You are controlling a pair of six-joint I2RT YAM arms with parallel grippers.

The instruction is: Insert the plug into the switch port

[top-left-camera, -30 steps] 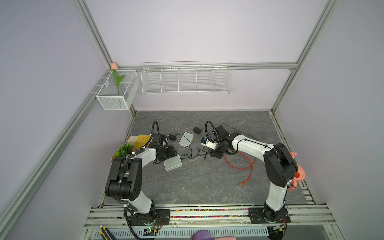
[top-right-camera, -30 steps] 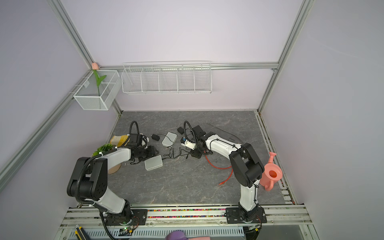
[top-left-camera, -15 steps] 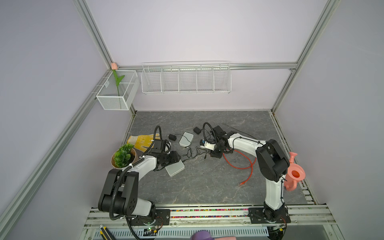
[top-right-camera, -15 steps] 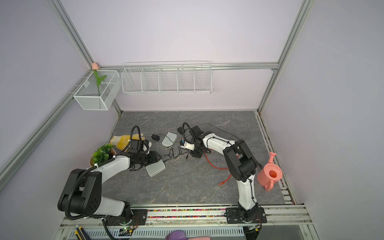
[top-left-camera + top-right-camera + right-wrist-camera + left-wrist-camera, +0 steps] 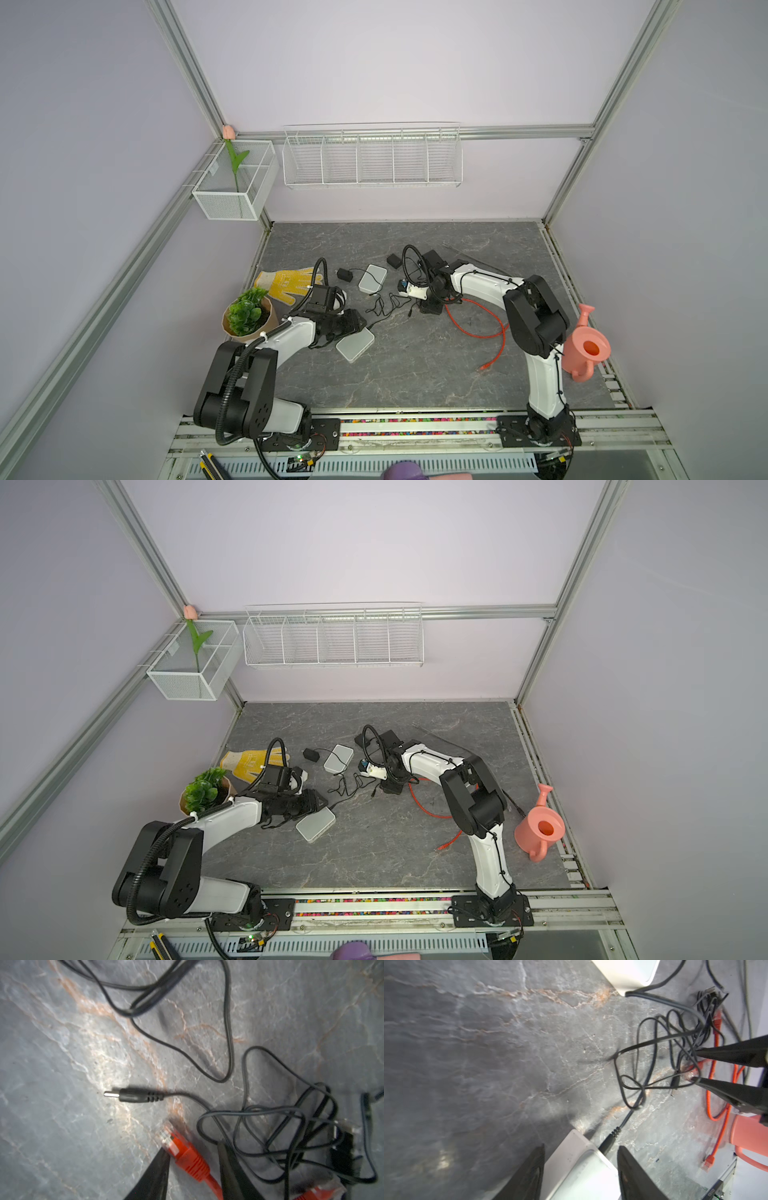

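The white switch lies flat on the grey table, left of centre. My left gripper is shut on its near end, a finger on each side of the switch. A black power plug sits in its side. The red network plug with a clear tip lies on the table between the fingers of my right gripper. That gripper is open, with a gap beside the plug. Its red cable loops away to the right.
A second white box and a tangle of thin black cords with a loose barrel plug lie between the arms. A potted plant and yellow glove sit left, a pink watering can right.
My left gripper has slid the switch a little toward the front and right while the left arm's elbow swung toward the front and left. The right arm's elbow shifted; its gripper stayed over the red plug.
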